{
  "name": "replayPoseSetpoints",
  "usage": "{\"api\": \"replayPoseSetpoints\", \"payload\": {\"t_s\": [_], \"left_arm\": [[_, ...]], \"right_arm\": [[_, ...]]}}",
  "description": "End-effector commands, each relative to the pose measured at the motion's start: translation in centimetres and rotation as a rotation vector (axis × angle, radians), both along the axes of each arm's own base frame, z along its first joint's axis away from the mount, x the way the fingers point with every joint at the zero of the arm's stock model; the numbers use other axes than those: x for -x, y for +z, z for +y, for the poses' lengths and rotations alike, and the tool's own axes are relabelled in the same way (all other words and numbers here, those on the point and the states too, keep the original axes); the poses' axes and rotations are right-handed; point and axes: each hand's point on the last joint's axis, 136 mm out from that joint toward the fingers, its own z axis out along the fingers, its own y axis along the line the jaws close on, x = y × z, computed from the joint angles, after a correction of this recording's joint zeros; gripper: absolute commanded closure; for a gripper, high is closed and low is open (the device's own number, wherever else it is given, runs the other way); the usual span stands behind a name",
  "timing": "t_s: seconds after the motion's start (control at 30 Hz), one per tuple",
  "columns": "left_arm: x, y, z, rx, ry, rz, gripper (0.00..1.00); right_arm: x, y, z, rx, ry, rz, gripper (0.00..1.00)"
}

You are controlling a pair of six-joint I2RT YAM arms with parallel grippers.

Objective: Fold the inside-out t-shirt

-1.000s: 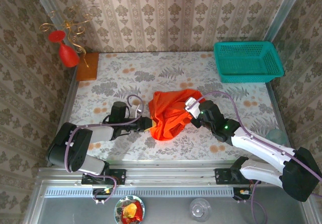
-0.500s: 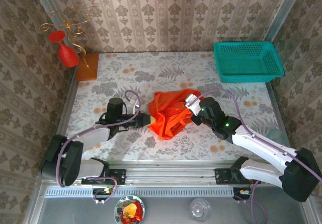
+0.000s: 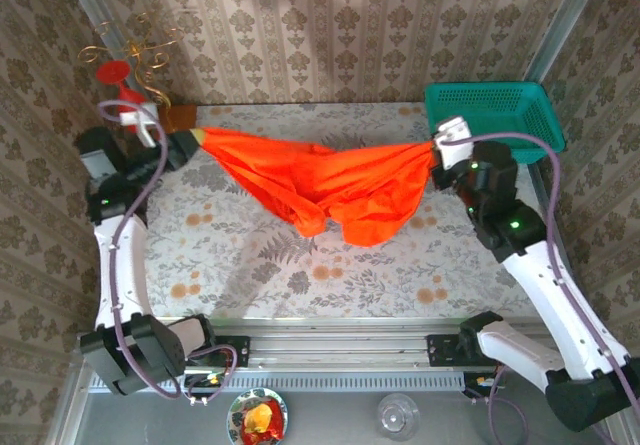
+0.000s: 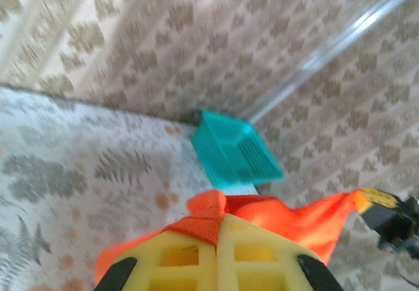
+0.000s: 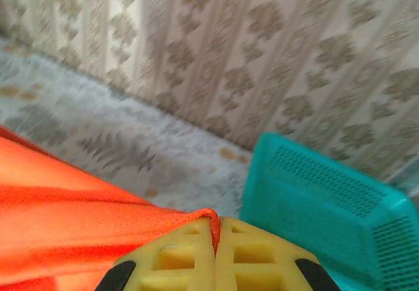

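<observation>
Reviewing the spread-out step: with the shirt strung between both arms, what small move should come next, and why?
Probably lower both arms together, keeping tension, so the t-shirt lies flat on the table: the left fingers and right fingers each pinch one end, and its middle sags, bunched.

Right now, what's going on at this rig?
Both arms are handling the orange t-shirt. The left pincer is shut on one end near the far left corner of the table. The right pincer is shut on the other end beside the teal basket. The cloth hangs stretched between them, its middle sagging. It is not yet folded.
</observation>
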Motion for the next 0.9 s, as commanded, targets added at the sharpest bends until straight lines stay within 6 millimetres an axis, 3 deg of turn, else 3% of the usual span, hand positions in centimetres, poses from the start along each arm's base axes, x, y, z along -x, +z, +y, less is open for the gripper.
{"api": "replayPoseSetpoints", "payload": {"t_s": [0.0, 0.2, 0.33, 0.4, 0.47, 0.57, 0.7, 0.77, 0.87], "left_arm": [[-0.5, 2.6, 1.6, 0.059, 0.005, -0.026, 1.00], [-1.8, 2.4, 5.7, 0.135, 0.145, -0.012, 1.00], [-2.2, 0.8, 7.3, 0.152, 0.214, 0.027, 1.00], [-2.5, 0.3, 7.2, 0.154, 0.216, 0.034, 1.00], [-3.0, 0.2, 6.1, 0.154, 0.179, 0.040, 1.00], [-4.4, 0.6, 2.9, 0.144, 0.084, 0.041, 1.00], [-7.6, 3.2, -2.1, 0.133, -0.043, 0.012, 1.00], [-9.2, 5.7, -3.2, 0.142, -0.067, -0.022, 1.00], [-10.2, 10.6, -3.8, 0.163, -0.095, -0.098, 1.00]], "right_arm": [[2.0, 4.5, -2.2, -0.043, -0.050, -0.078, 1.00], [5.2, 8.3, -6.6, -0.061, -0.254, -0.199, 1.00], [6.4, 8.1, -8.4, -0.076, -0.351, -0.233, 1.00], [6.2, 7.4, -8.2, -0.092, -0.344, -0.225, 1.00], [5.3, 6.4, -7.0, -0.113, -0.280, -0.196, 1.00], [2.9, 3.9, -3.7, -0.137, -0.123, -0.093, 1.00], [-1.6, 0.6, -0.6, -0.174, -0.017, 0.073, 1.00], [-3.5, 0.7, -0.5, -0.190, -0.034, 0.102, 1.00], [-4.4, 3.2, -0.6, -0.199, -0.048, 0.060, 1.00]]}}
